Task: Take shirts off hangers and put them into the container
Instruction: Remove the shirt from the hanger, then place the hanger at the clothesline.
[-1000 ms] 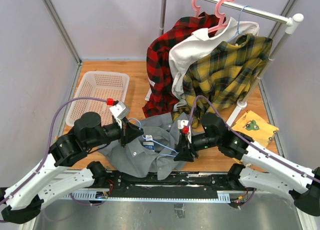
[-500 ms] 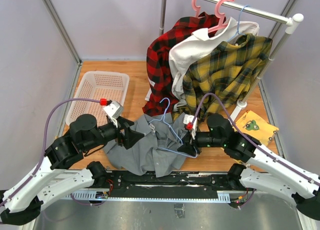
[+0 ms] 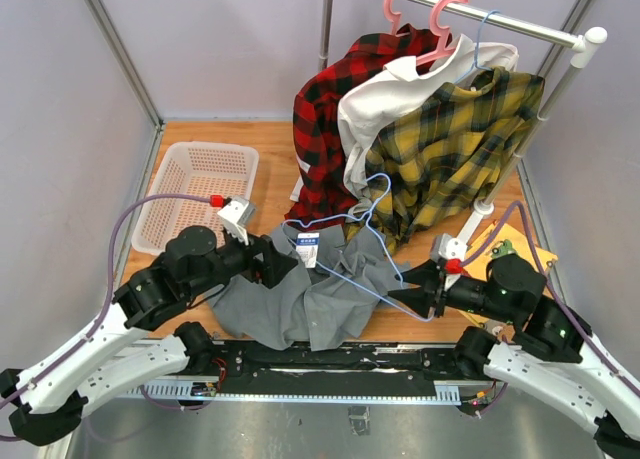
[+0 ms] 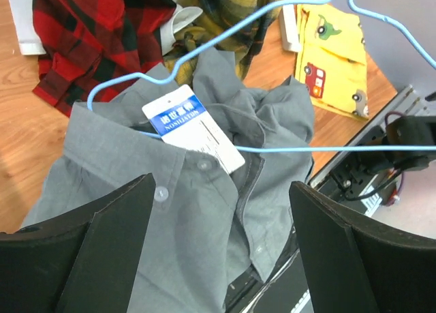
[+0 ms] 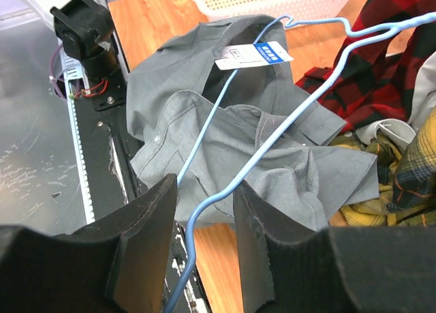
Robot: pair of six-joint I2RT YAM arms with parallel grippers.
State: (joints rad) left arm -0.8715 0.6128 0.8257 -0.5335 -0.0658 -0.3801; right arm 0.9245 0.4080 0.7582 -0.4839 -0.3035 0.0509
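The right gripper point(image 5: 204, 190) is closed on the near shoulder of a light-blue hanger point(image 4: 340, 148) and holds it in the air above the bench point(image 3: 275, 179). From this gripper the hanger reaches toward the left. Its far shoulder is at the collar of the grey shirt point(image 3: 300, 299), beside a white-and-blue tag point(image 4: 191, 125), and its hook points up in front of the hanging shirts.

The left gripper point(image 4: 223, 187) is wide open and grips nothing. It hovers high above the grey shirt. This shirt lies crumpled on the bench between the two arms, near the front edge.

The white basket point(image 3: 160, 194) stands at the far left of the bench, apart from the grey shirt, and no shirt is in it. At the back right, the red-and-black plaid shirt point(image 3: 320, 119), the white shirt point(image 3: 370, 109) and the yellow-and-green plaid shirt point(image 3: 450, 139) hang on the rail point(image 3: 520, 24). A yellow cloth point(image 4: 334, 37) lies at the right edge.
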